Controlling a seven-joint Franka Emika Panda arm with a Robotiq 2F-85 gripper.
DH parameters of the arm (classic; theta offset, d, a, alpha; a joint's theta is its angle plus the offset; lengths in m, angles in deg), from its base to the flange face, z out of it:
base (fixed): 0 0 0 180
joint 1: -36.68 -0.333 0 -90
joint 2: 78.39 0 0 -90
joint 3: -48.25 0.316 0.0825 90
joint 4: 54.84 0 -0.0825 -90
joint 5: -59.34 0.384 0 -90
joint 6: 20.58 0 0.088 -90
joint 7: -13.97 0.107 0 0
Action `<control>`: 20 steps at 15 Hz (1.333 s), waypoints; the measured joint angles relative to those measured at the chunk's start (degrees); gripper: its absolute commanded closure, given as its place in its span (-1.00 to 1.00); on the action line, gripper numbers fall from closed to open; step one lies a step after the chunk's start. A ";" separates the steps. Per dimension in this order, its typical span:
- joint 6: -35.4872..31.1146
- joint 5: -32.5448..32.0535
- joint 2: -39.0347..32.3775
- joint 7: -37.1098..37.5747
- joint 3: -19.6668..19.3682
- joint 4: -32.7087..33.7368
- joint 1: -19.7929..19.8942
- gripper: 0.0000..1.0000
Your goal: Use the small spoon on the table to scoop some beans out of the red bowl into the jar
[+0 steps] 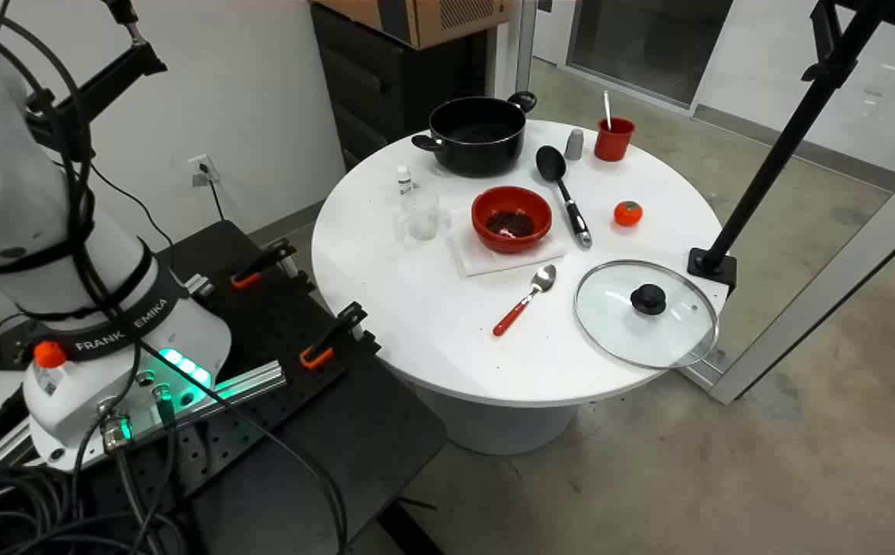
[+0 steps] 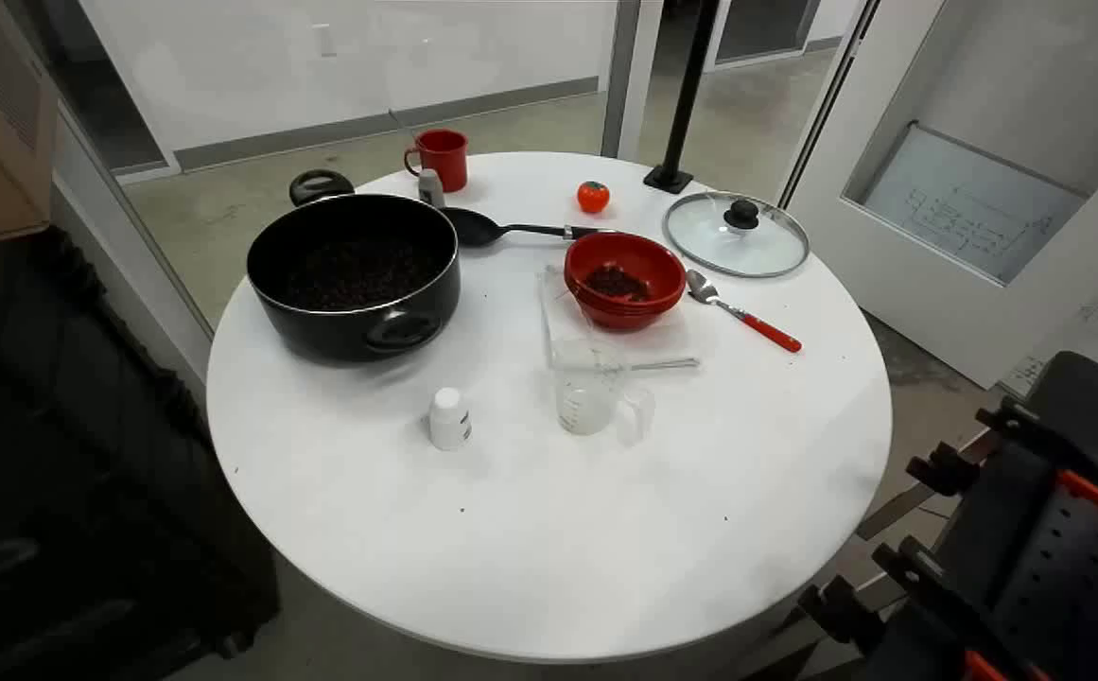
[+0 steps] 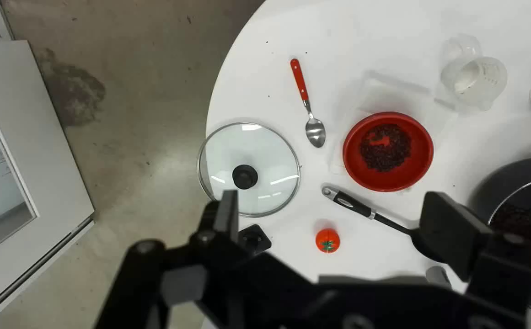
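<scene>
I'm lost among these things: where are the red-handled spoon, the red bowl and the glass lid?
Red-handled spoon [image 3: 303, 93]: wrist view, on the handle's end nearest the metal.
Red bowl [image 3: 419, 154]: wrist view, on the bare inner wall.
Glass lid [image 1: 648, 300]: in an exterior view, on its black knob.

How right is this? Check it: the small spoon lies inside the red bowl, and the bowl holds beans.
One error: the small spoon lies on the table beside the red bowl, not inside it; the wrist view shows this. The bowl does hold beans.

White table [image 2: 549, 539] with small spoon [image 3: 304, 93], pot [image 1: 486, 156], lid [image 1: 647, 301]
</scene>
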 measured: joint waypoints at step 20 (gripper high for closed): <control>-28.87 -2.71 -0.59 -0.80 -4.56 -13.87 0.97 -1.00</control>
